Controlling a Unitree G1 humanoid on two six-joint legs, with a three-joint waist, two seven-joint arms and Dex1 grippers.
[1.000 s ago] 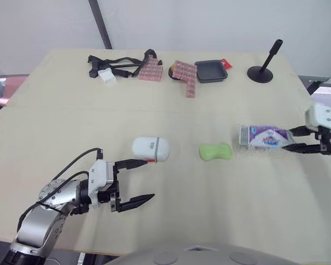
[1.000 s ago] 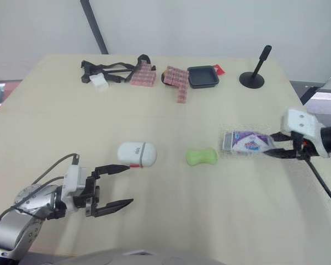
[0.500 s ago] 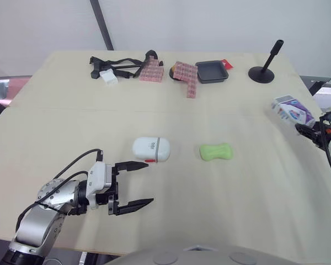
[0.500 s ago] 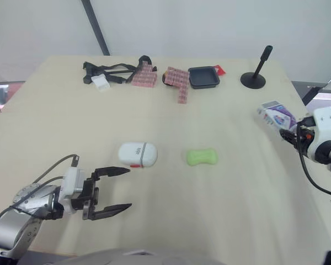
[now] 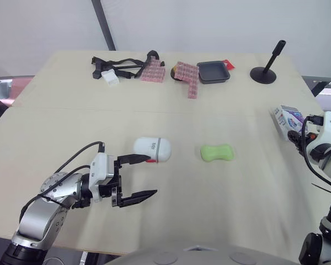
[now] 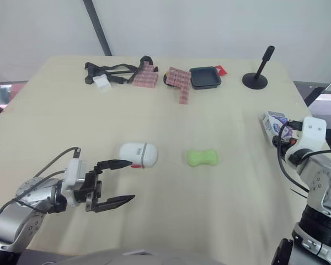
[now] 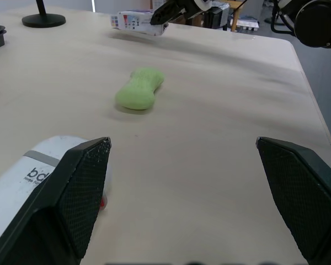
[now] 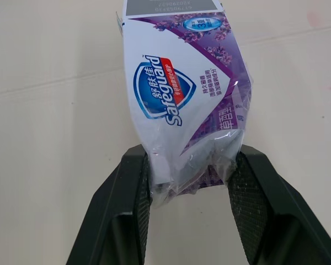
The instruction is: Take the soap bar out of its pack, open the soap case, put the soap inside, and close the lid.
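The green soap bar (image 5: 216,152) lies bare on the table (image 5: 237,221) beside the white case (image 5: 152,148), probably hard, slick and best pinched across its narrow waist; the left gripper (image 5: 150,176) gapes wide near the case, the right gripper (image 8: 190,165) pinches the crinkly pack (image 8: 185,99).

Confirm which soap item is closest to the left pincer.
The white soap case, right by the open left pincer; the green soap bar lies farther right, the right pincer holds the pack.
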